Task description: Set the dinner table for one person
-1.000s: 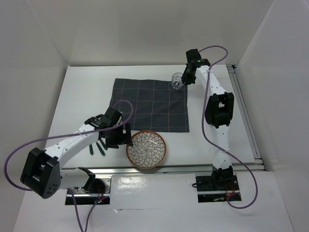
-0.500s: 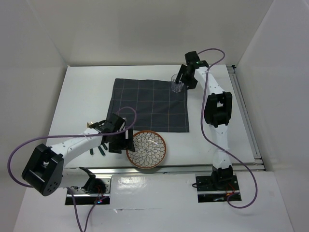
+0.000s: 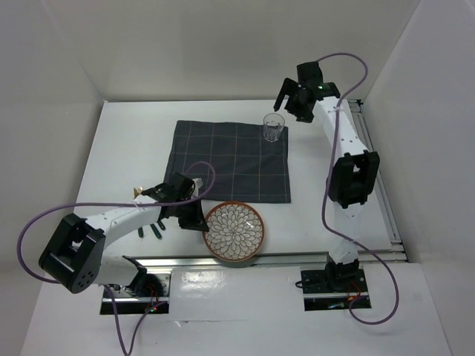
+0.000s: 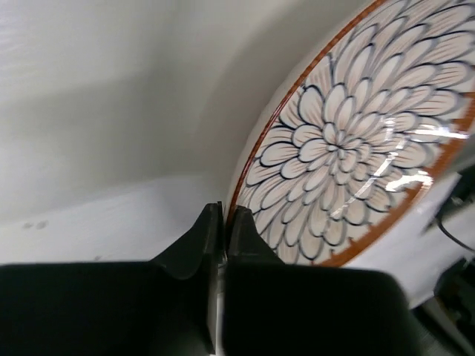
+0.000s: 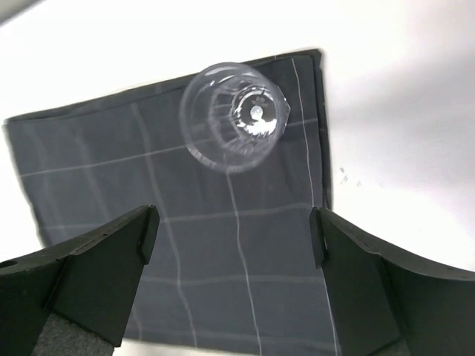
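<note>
The left gripper is clamped on the left rim of the plate; the cloth lies just beyond. The right gripper hangs wide open and empty over the glass.

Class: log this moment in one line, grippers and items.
left gripper: shut on plate rim | right gripper: open, clear of glass | glass: upright on cloth corner
</note>
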